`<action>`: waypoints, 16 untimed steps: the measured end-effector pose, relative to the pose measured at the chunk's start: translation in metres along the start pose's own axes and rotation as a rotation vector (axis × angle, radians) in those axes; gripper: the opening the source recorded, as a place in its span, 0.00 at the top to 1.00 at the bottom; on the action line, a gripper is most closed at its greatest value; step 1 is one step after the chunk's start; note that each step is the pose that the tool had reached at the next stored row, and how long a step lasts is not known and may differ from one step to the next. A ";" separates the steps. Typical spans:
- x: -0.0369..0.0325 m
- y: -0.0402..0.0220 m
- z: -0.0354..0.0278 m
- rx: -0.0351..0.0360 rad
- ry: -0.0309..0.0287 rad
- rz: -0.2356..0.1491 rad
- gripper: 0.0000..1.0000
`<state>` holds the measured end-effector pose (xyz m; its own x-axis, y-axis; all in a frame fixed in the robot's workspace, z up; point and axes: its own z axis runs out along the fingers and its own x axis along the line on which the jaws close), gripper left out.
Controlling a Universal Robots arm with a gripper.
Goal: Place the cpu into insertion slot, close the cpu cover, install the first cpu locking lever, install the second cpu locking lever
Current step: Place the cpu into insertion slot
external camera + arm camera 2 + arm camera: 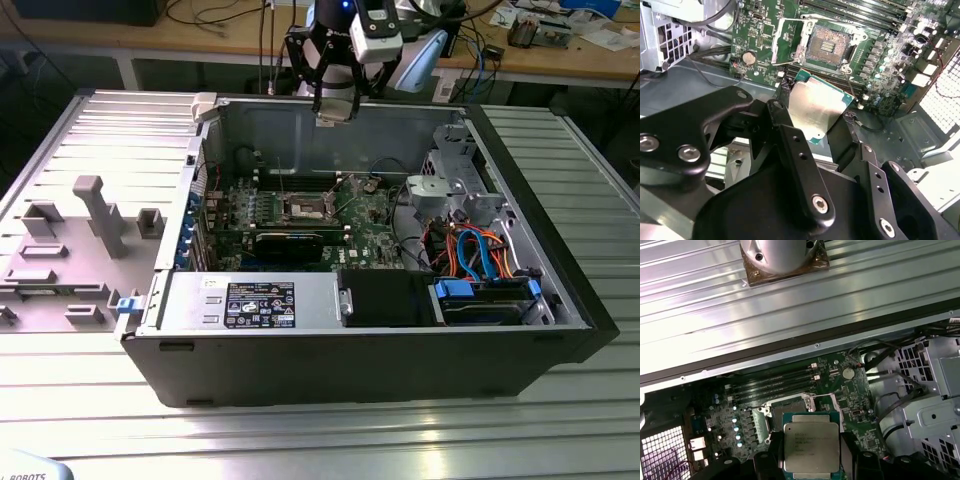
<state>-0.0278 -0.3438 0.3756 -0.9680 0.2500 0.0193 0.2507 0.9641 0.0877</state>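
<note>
Ribbed aluminium table carries an open computer case, and behind it you have a workbench strewn with cables. On the exterior view's left, a grey tray of fixtures lies beside the case. Your gripper hangs above the case's rear wall, well above the green motherboard. The insertion slot sits near the board's middle with its dark centre uncovered.

In the second wrist view, the gripper is clamped on the cpu — black fingers press two opposite edges, and the dull metal face tilts toward the camera. Beyond it the insertion slot is bare. The cpu cover stands swung up on the side toward a round coin cell.

In the first wrist view, you see the cpu held flat between the fingers, apart from the board. It overlaps part of the insertion slot behind it — the drive cage lies off to one side.
</note>
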 end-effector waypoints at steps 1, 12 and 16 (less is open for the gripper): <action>0.0000 0.0000 0.0000 -0.0001 -0.0006 0.007 0.45; 0.0007 -0.0003 0.0006 -0.0023 -0.0104 0.118 0.45; 0.0025 -0.0013 0.0011 -0.0033 -0.0134 0.150 0.45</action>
<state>-0.0305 -0.3443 0.3744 -0.9198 0.3920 0.0191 0.3921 0.9157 0.0882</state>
